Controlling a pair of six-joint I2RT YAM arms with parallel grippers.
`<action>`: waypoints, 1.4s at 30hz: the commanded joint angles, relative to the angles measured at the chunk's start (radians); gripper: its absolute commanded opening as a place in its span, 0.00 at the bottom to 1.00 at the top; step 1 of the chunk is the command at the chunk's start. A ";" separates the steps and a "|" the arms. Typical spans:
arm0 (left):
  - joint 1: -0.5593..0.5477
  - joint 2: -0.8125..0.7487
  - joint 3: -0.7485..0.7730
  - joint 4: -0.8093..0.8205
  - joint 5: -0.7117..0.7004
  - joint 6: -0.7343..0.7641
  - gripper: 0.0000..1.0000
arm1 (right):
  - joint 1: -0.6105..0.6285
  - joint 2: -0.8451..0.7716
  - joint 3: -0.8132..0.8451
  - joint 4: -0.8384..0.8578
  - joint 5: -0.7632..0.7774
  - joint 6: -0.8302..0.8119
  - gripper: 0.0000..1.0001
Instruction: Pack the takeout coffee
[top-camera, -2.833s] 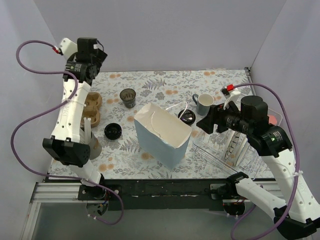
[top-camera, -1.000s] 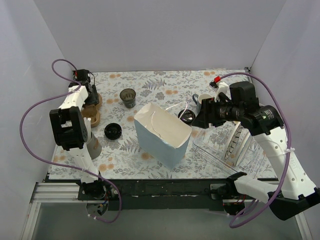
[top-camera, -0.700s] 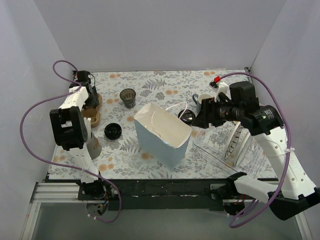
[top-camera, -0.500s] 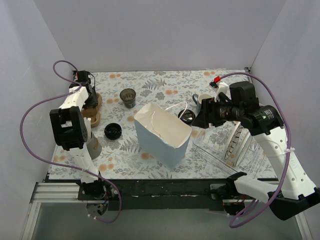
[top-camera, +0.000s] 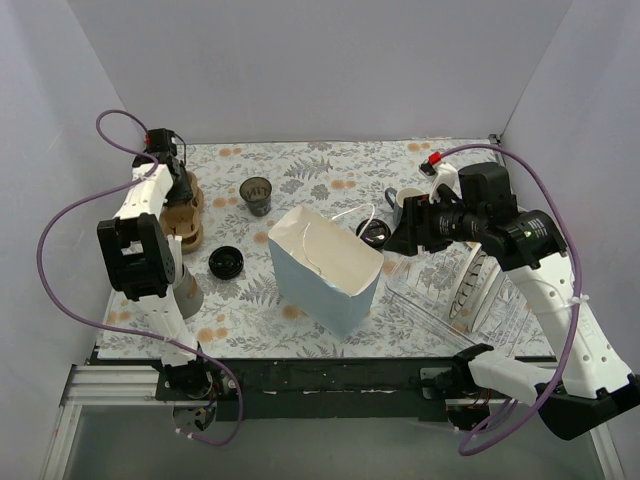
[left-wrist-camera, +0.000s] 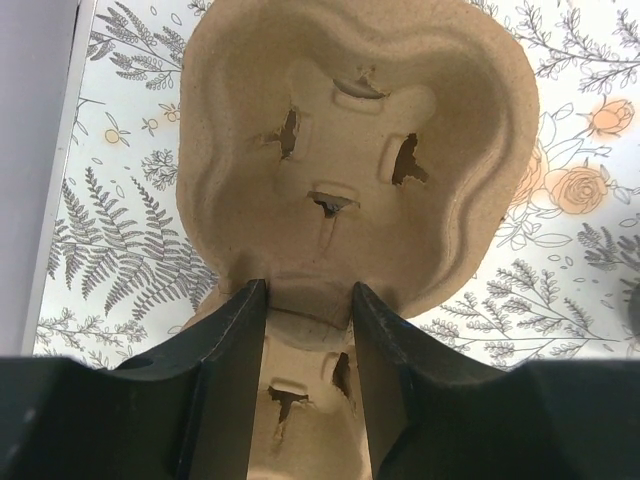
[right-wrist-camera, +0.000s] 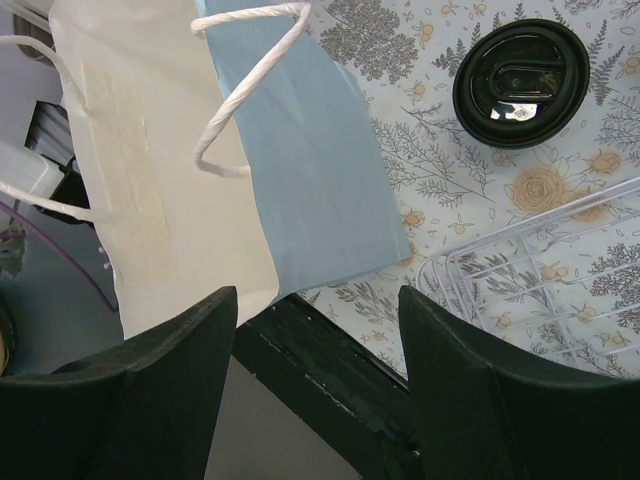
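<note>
Now, grey cup (top-camera: 186, 292): standing upright at the front-left, tucked against the left arm.
Rack (top-camera: 432, 300): sitting at the front-right of the tabletop (top-camera: 250, 322), beneath the right arm.
Bag (top-camera: 335, 290): standing open at mid-tabletop, its white handles hanging loose.
Loose lid (top-camera: 226, 262): lying flat just left of the bag.
Right gripper (right-wrist-camera: 315, 295): hovering wide open over the bag's far-right edge, gripping nothing.
Coffee (top-camera: 375, 233): standing on the tabletop just behind the bag's right corner, outside the bag and apart from the right gripper. The right wrist view is showing only its top.
Mug (top-camera: 410, 207): standing just beyond the coffee, partly hidden by the right arm.
Dark cup (top-camera: 257, 195): standing lidless behind the bag, toward the left.
Left gripper (left-wrist-camera: 308, 290): pinching the carrier's narrow waist, one finger pressing each side.
Carrier (left-wrist-camera: 360, 150): lying at the far-left edge, hollows facing up.
</note>
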 joint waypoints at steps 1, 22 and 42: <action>0.003 -0.014 0.061 -0.042 0.003 -0.058 0.31 | -0.003 0.017 0.010 0.057 0.044 -0.009 0.73; -0.027 -0.172 0.132 -0.130 0.254 -0.357 0.31 | 0.000 0.077 -0.014 0.212 -0.078 -0.144 0.77; -0.041 -0.244 0.308 -0.340 0.483 -0.437 0.32 | 0.247 0.128 0.005 0.083 0.146 -0.090 0.73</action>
